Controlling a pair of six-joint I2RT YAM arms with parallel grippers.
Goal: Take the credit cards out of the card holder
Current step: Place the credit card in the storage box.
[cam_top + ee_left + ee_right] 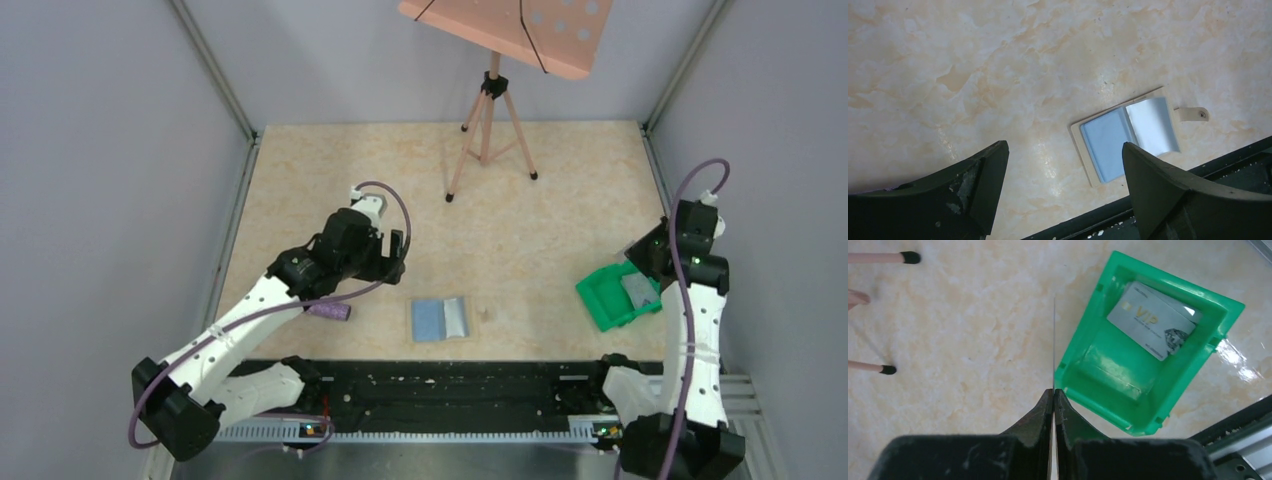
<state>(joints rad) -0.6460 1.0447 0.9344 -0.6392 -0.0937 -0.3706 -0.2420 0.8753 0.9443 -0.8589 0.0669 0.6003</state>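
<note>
The card holder lies open on the table near the front edge, its blue left panel bare. Its right panel shines pale in the light; it also shows in the left wrist view beside the blue panel. My left gripper is open and empty, above the table, back-left of the holder. My right gripper is shut on a credit card, seen edge-on, beside the green tray. Another card lies in the tray.
A purple microphone lies left of the card holder. A pink tripod stand is at the back middle. The green tray sits at the right. A black rail runs along the front edge.
</note>
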